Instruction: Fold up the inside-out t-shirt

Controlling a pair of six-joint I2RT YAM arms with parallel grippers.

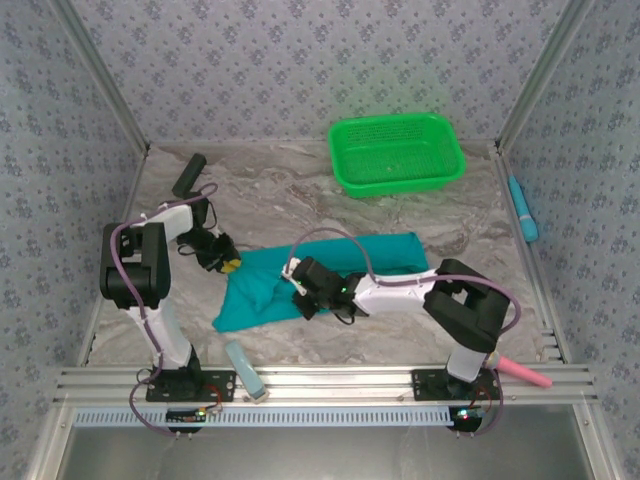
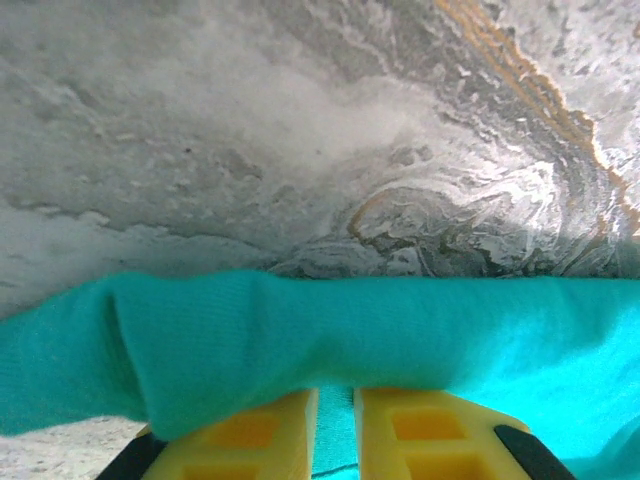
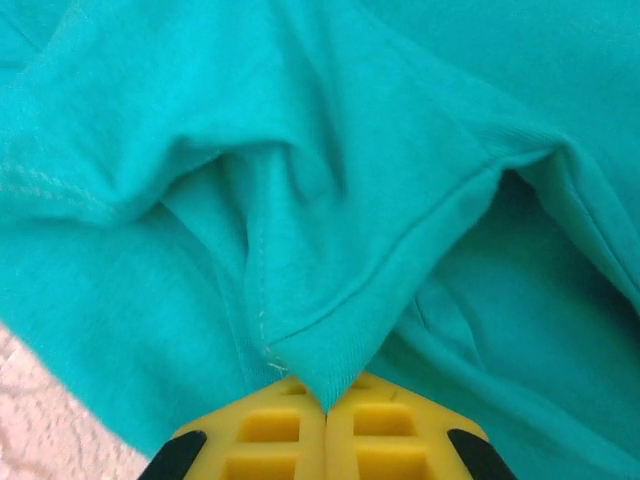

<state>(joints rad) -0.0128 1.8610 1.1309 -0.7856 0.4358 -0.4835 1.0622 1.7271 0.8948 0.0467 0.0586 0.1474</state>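
Your right gripper is pinched fully together on a raised fold of the t-shirt. Your left gripper is nearly closed, with the shirt's edge draped over its fingers and caught in the narrow slit between them. You have two grippers, one t-shirt bunched on the table, and one green basket well behind it.

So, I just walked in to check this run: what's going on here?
A robot is handling a teal t-shirt lying bunched on the marbled table. The left hand grips its left end; the right hand is shut on a seamed fold near the middle. It isn't neatly folded yet. A green basket sits apart at the back.
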